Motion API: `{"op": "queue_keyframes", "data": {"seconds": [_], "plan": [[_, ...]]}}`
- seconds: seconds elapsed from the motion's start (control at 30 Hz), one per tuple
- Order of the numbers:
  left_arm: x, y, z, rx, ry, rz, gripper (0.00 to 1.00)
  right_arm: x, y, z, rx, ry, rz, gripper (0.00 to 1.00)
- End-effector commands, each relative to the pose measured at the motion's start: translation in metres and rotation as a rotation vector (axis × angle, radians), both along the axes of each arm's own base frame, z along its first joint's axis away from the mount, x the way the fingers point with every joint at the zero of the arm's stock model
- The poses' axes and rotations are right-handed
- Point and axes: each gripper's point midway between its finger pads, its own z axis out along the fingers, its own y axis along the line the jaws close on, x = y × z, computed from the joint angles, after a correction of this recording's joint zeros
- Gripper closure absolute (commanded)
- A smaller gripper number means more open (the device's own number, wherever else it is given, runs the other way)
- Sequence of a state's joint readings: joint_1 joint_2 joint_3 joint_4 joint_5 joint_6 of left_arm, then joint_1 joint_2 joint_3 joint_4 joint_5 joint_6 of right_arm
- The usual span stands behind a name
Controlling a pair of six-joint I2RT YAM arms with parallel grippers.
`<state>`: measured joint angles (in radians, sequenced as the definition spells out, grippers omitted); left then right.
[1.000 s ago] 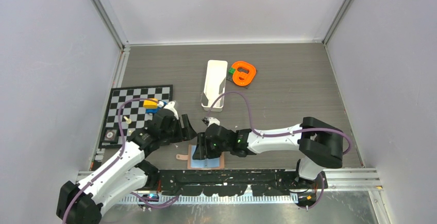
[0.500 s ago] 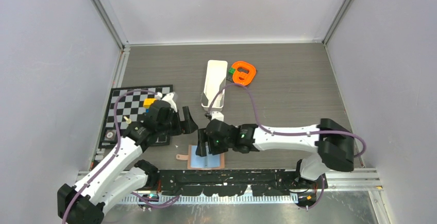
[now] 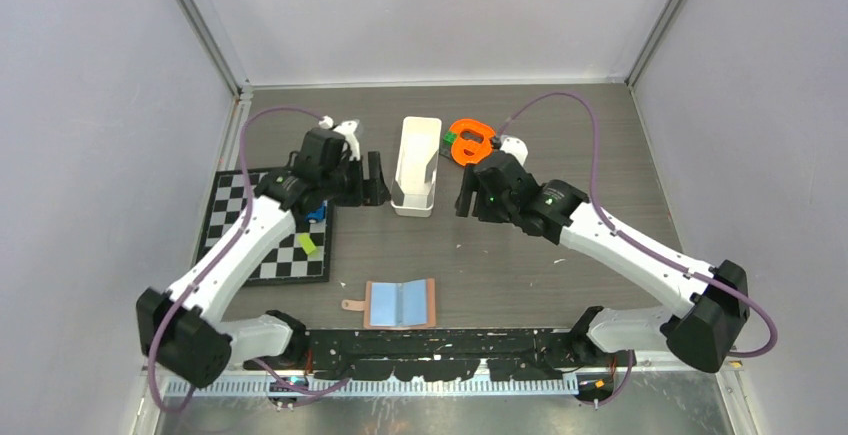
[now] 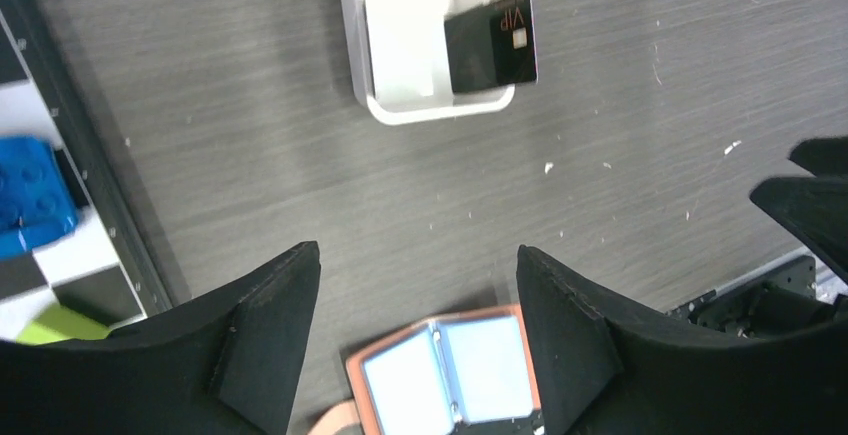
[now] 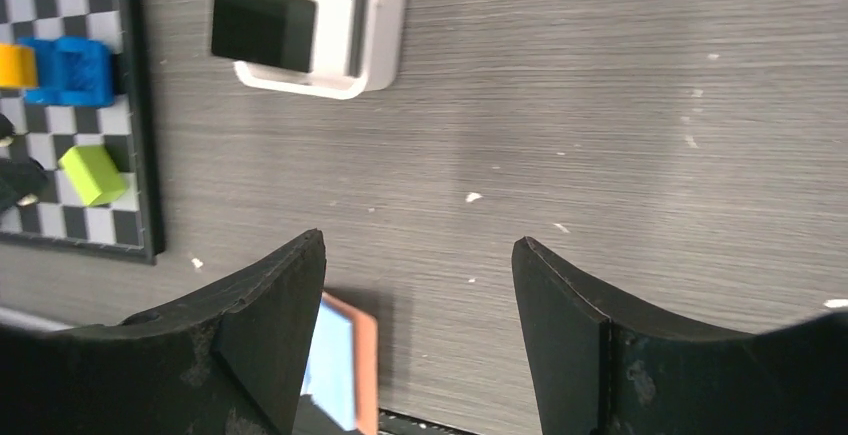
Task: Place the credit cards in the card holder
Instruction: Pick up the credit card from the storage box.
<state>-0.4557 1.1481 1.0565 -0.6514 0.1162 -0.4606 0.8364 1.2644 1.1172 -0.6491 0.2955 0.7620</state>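
The card holder [image 3: 400,303] lies open near the front edge, tan outside with pale blue lining, and nothing touches it. It also shows low in the left wrist view as the card holder [image 4: 445,370] and in the right wrist view as the card holder [image 5: 345,365]. A black credit card [image 4: 490,43] marked VIP stands in the near end of the white tray [image 3: 417,165]; the same black card [image 5: 262,20] shows from the right wrist. My left gripper [image 3: 373,177] hangs open and empty just left of the tray. My right gripper [image 3: 466,192] hangs open and empty to its right.
A checkerboard mat [image 3: 262,255] at the left carries a blue block [image 3: 316,212] and a green block [image 3: 306,246]. An orange ring-shaped piece [image 3: 472,142] with a small green block lies to the right of the tray. A black rail runs along the front edge.
Both arms have left the card holder at the front and swung back, so they now flank the white tray. Both sets of jaws stand wider apart.
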Motion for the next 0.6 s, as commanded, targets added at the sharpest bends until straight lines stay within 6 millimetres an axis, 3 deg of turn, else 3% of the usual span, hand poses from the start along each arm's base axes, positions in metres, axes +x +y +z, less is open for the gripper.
{"op": "queue_keyframes", "data": {"seconds": [0.0,0.23,0.37,0.57], "plan": [[0.036,-0.014,0.006,0.032,-0.02,-0.037,0.28,0.005,-0.042,-0.007,-0.079,-0.013,-0.057,0.27],[0.085,-0.028,-0.039,0.129,0.064,-0.023,0.4,0.004,-0.077,-0.02,-0.067,0.006,-0.119,0.28],[0.097,-0.037,-0.064,0.144,0.13,-0.038,0.49,0.001,-0.084,-0.026,-0.04,0.017,-0.127,0.28],[0.106,-0.033,-0.085,0.2,0.159,-0.024,0.57,-0.001,-0.088,-0.031,-0.014,0.031,-0.119,0.28]]}}
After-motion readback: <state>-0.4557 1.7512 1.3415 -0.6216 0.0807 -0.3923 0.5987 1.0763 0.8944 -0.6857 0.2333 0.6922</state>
